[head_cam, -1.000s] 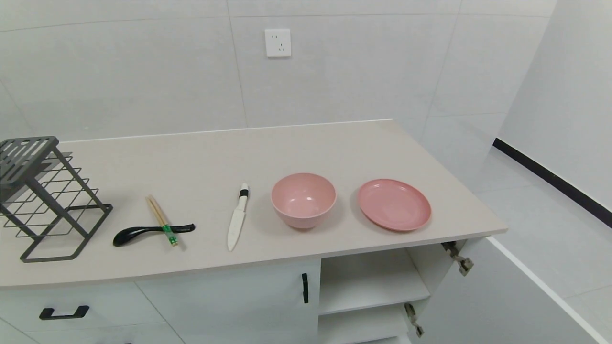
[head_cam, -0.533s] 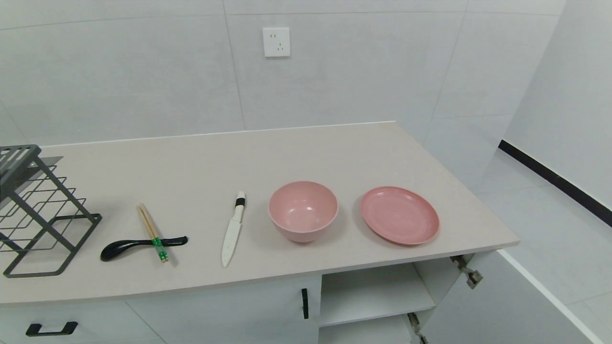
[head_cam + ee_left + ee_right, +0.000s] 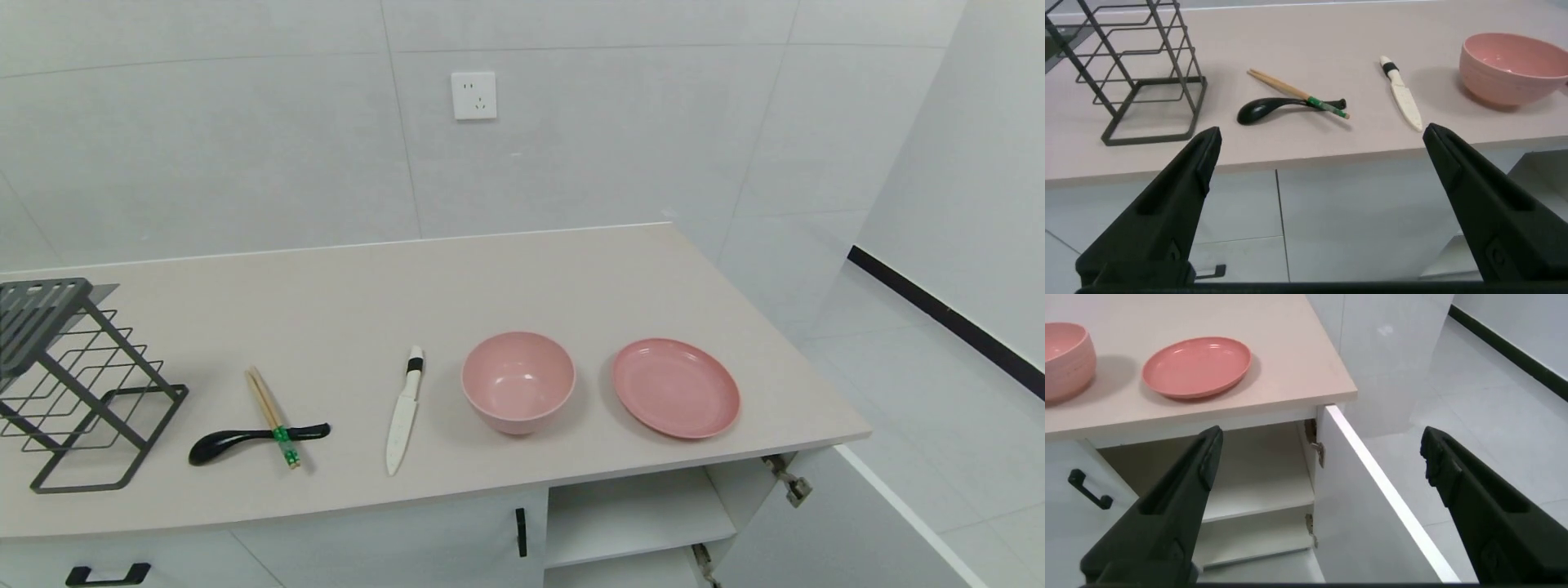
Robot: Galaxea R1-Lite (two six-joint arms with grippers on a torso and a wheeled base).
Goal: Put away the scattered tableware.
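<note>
On the beige counter (image 3: 343, 302) lie, from left to right, a black spoon (image 3: 245, 438) crossed by wooden chopsticks (image 3: 273, 416), a white knife (image 3: 405, 411), a pink bowl (image 3: 518, 382) and a pink plate (image 3: 676, 388). My left gripper (image 3: 1323, 135) is open and holds nothing; it hangs in front of the counter's edge, facing the spoon (image 3: 1266, 108), chopsticks (image 3: 1290, 86) and knife (image 3: 1402, 86). My right gripper (image 3: 1320, 437) is open too, before the open cabinet, below the plate (image 3: 1198, 366) and bowl (image 3: 1065, 349).
A dark wire rack (image 3: 73, 384) stands at the counter's left end. Under the plate the cabinet door (image 3: 1388, 506) is swung open, showing white shelves (image 3: 637, 514). A closed door with a black handle (image 3: 521, 532) is beside it. Tiled wall behind, floor to the right.
The whole head picture has shifted, so the camera moved. The tableware and rack lie as before on the counter.
</note>
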